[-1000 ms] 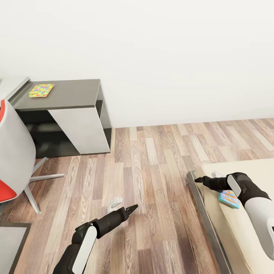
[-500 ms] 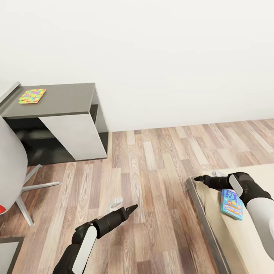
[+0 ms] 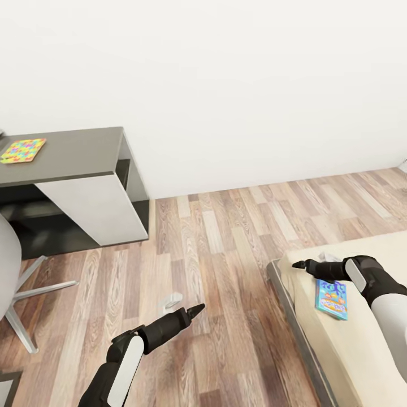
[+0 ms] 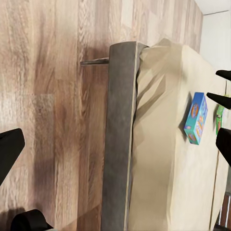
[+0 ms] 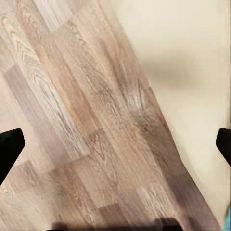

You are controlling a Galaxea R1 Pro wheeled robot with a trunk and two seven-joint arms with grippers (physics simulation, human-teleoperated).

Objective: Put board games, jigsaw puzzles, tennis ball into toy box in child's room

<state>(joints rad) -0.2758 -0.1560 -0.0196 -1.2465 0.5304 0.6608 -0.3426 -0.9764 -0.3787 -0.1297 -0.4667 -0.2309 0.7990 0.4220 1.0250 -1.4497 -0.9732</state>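
The whole head view has slid leftward against the earlier pictures: the table (image 3: 68, 152) with its jigsaw puzzle (image 3: 23, 150) now sits nearer the left edge, the chair (image 3: 11, 265) is almost out of frame, and more of the bed (image 3: 339, 339) shows at lower right. That is the camera turning toward the bed, not the furniture moving. A judgement: the robot is orienting on the bed to collect a board game, so no toy has yet reached the toy box from what shows here.

The board game (image 3: 332, 298), a blue lettered box, lies flat on the beige mattress at lower right, now mostly uncovered beside the right arm. In the left wrist view the same box (image 4: 196, 118) rests on the mattress past the grey bed frame (image 4: 118, 139).

The right gripper (image 3: 299, 264) hovers over the bed's far left corner, just beside the game but apart from it. Its fingertips sit at opposite edges of the right wrist view, so it is spread wide, holding nothing. The left gripper (image 3: 195, 310) hangs over the wood floor (image 3: 226, 237), also spread and empty.
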